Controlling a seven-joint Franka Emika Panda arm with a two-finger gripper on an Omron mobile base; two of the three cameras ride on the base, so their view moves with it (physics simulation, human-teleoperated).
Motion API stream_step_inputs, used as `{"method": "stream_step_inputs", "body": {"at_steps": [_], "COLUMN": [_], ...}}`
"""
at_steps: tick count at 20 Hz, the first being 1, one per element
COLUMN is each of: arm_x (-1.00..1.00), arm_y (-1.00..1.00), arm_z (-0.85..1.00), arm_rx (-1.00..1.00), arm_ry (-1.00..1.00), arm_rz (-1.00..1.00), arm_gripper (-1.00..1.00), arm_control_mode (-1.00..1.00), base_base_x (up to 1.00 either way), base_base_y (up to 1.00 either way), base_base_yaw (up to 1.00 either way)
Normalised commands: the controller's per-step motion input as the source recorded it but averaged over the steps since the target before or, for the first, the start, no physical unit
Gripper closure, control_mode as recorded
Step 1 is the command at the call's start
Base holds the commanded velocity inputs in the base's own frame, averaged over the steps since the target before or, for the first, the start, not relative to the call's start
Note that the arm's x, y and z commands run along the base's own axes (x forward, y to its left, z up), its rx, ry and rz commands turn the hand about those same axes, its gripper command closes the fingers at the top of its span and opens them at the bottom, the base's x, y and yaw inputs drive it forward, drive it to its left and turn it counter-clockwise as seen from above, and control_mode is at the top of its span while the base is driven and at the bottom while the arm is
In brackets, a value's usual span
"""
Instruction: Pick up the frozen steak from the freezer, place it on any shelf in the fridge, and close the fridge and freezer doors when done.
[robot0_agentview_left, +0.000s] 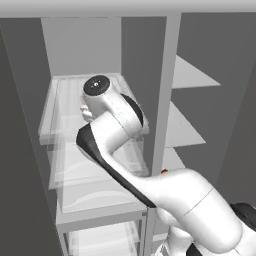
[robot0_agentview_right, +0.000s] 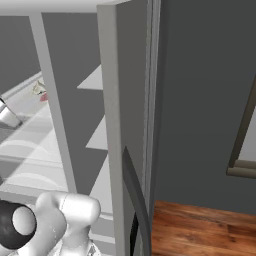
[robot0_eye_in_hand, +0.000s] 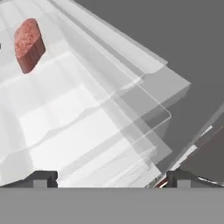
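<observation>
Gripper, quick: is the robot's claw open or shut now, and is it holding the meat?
Gripper: open, holding nothing. The steak lies apart from it on a clear freezer shelf.

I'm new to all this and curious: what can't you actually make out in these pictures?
- Left base view: the arm hides the hand and much of the freezer shelves.
- Right base view: the steak is a tiny red speck.
- Hand view: the steak is clear; its shelf is cut off by the edges.
</observation>
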Motion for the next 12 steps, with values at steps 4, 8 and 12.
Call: {"method": "stream_step_inputs", "body": {"at_steps": [4, 8, 12], "arm_x": [-1.0, -0.77, -0.13], "arm_y": [-0.98, -1.0, -1.0], "arm_z": [-0.06, 0.0, 0.0], "arm_rx": [0.0, 0.0, 0.01], "arm_ry": [0.1, 0.13, 0.23], "arm_rz": [0.13, 0.19, 0.25], "arm_gripper": [-1.0, -1.0, -1.0], "arm_control_mode": [-1.0, -1.0, -1.0], "base_base_x": [0.0, 0.0, 0.0], "base_base_y": [0.0, 0.0, 0.0], "base_base_yaw": [0.0, 0.0, 0.0]}}
